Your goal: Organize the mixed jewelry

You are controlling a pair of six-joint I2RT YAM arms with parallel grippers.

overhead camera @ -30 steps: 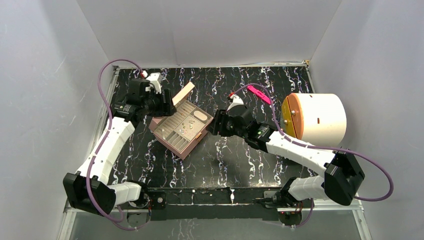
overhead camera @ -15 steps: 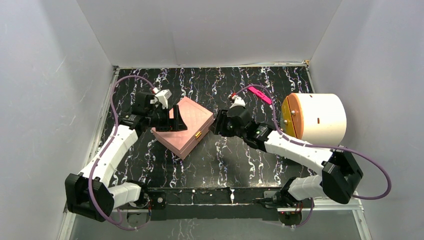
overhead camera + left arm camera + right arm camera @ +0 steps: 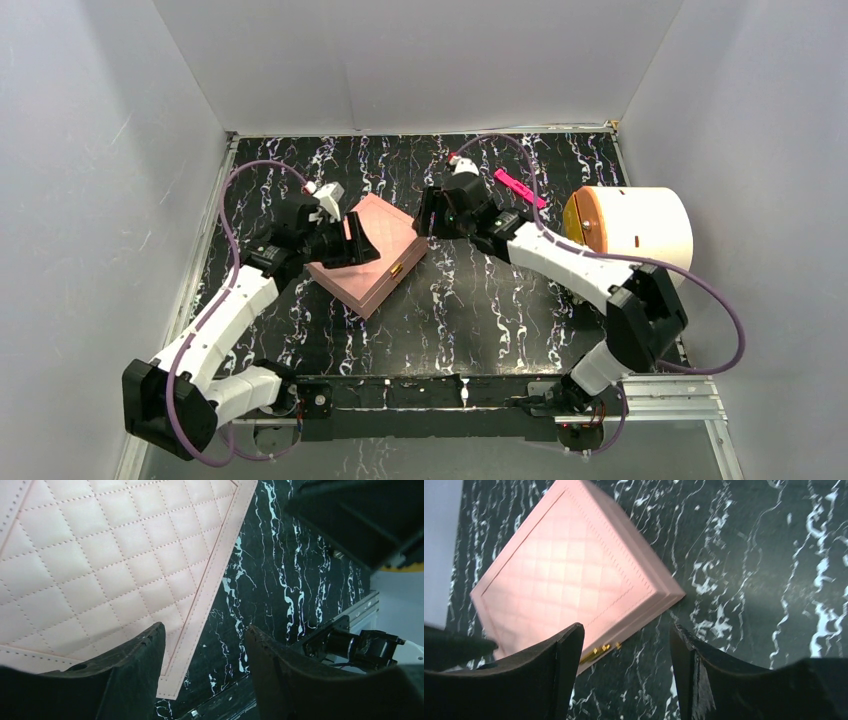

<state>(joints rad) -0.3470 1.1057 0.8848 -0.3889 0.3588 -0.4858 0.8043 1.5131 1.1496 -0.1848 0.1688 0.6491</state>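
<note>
The pink quilted box (image 3: 375,250) with a gold clasp (image 3: 397,268) lies shut on the black marbled table. The mixed jewelry is hidden; none shows in any view. My left gripper (image 3: 352,240) is open and empty over the box's left part; its wrist view shows the quilted lid (image 3: 100,560) and a lid corner between the fingers. My right gripper (image 3: 428,212) is open and empty just right of the box's far right corner. Its wrist view shows the whole lid (image 3: 569,575) and the clasp (image 3: 599,651).
A bright pink flat bar (image 3: 518,187) lies at the back right of the table. A big white cylinder with an orange-tan end face (image 3: 640,233) lies on its side at the right edge. White walls close in the table on three sides.
One second ago the box stood open with jewelry in its tray; its lid has come down and it is now shut. My right gripper moved back toward the box's far corner.
</note>
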